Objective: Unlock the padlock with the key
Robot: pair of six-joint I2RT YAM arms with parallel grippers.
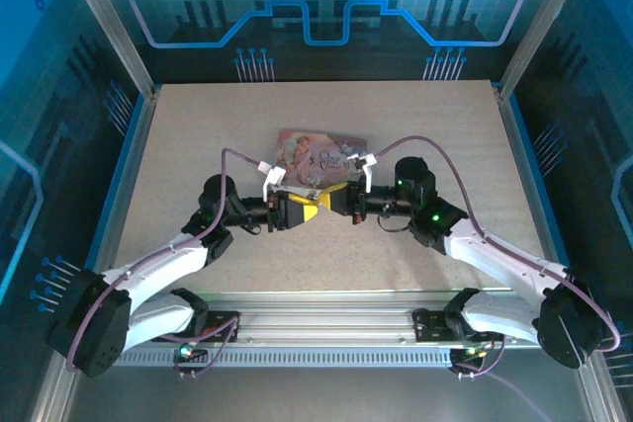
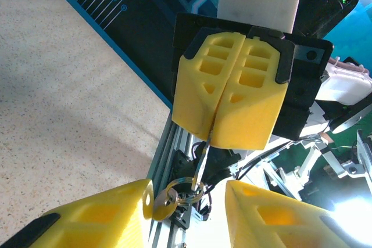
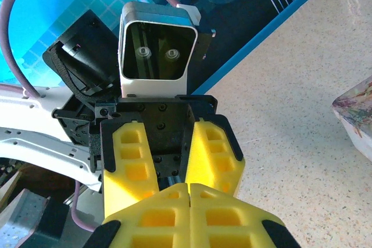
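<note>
My two grippers meet tip to tip above the table's middle. The right gripper is shut, and in the left wrist view its closed yellow fingers pinch the slim silvery key. The key hangs out of them with a key ring on its end. A small brassy round piece on that ring rests against my left gripper's fingertip. The left gripper is open, with its fingers on either side of the ring and nothing clamped. The padlock is out of view.
A pink illustrated tin lies flat on the table just behind the grippers; its corner shows in the right wrist view. The aluminium rail runs along the near edge between the arm bases. Blue walls enclose the table.
</note>
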